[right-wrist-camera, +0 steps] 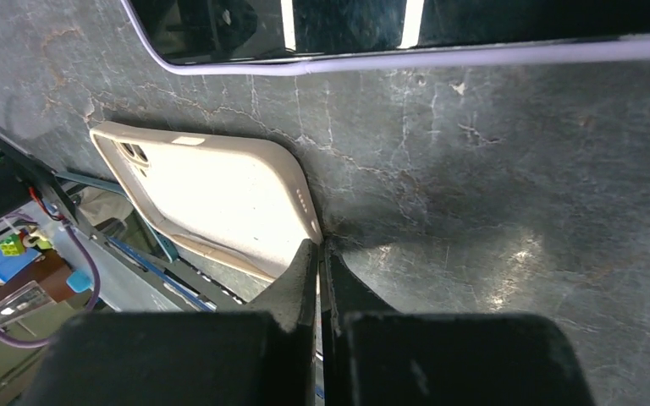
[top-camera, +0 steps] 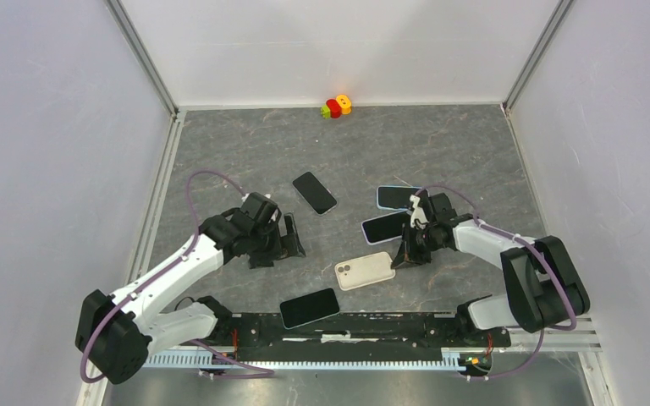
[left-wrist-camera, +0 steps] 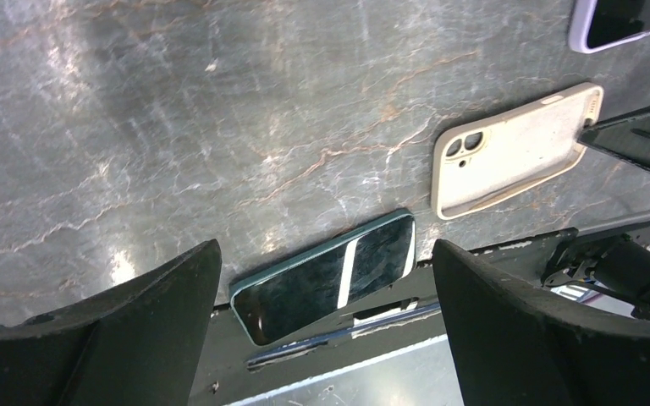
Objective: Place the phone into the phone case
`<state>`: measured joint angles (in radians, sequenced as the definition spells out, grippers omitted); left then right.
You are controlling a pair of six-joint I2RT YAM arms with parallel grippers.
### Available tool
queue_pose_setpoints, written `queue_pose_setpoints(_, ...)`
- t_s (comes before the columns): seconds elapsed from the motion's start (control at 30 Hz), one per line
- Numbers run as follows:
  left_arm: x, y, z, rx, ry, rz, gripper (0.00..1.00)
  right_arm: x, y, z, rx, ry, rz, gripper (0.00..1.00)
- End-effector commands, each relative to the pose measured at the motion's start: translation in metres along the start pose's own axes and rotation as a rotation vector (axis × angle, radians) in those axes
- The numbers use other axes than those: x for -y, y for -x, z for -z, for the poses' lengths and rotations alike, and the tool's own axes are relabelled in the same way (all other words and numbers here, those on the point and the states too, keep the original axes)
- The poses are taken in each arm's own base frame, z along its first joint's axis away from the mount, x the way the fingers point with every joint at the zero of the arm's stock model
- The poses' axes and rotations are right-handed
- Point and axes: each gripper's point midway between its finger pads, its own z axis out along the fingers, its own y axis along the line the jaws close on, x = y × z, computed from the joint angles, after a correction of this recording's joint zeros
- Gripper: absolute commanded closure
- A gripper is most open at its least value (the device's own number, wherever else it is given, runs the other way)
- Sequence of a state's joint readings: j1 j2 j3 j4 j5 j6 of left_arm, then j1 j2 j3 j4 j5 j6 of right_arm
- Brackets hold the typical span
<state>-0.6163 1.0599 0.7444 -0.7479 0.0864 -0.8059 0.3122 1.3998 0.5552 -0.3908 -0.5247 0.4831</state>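
The beige phone case [top-camera: 364, 271] lies flat on the table, open side up with its camera cutout to the left. It also shows in the left wrist view [left-wrist-camera: 508, 156] and the right wrist view [right-wrist-camera: 212, 194]. My right gripper [top-camera: 407, 259] is shut, its tips [right-wrist-camera: 320, 245] down at the case's right end and touching its edge. I cannot tell whether the rim is pinched. A dark green phone [top-camera: 309, 307] lies screen up at the near edge, also in the left wrist view [left-wrist-camera: 330, 275]. My left gripper [top-camera: 281, 247] is open and empty above the table, left of the case.
A black phone [top-camera: 315, 193] lies mid-table. A purple-edged phone [top-camera: 385, 227] and a light blue phone [top-camera: 396, 197] lie just behind my right gripper. A red and yellow toy [top-camera: 337, 106] sits at the back wall. The black rail [top-camera: 355, 326] runs along the near edge.
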Motion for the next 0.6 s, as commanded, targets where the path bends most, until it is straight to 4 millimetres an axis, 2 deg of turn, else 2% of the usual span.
queue_pose_setpoints(0.0, -0.019, -0.011, 0.006, -0.023, 0.088, 0.091, 0.0, -0.015, 0.003, 0.005, 0.035, 0.071, 0.009, 0.96)
queue_pose_setpoints(0.03, -0.023, -0.012, 0.007, -0.023, 0.108, 0.106, 0.0, -0.018, 0.005, 0.007, 0.049, 0.077, 0.021, 0.84)
queue_pose_setpoints(0.07, -0.026, -0.015, 0.008, -0.035, 0.129, 0.119, 0.0, -0.02, 0.009, 0.009, 0.063, 0.079, 0.033, 0.77)
queue_pose_setpoints(0.27, -0.026, -0.038, 0.007, -0.145, 0.126, 0.181, 0.0, -0.037, 0.027, 0.027, 0.105, 0.057, 0.131, 0.52)
queue_pose_setpoints(0.37, -0.027, -0.05, 0.007, -0.187, 0.113, 0.217, 0.0, -0.052, 0.026, 0.031, 0.094, 0.069, 0.188, 0.47)
queue_pose_setpoints(0.43, -0.028, -0.058, 0.007, -0.211, 0.1, 0.242, 0.0, -0.065, 0.018, 0.028, 0.058, 0.1, 0.219, 0.47)
queue_pose_setpoints(0.57, -0.028, -0.072, 0.008, -0.241, 0.061, 0.302, 0.0, -0.089, -0.01, 0.015, -0.041, 0.168, 0.271, 0.54)
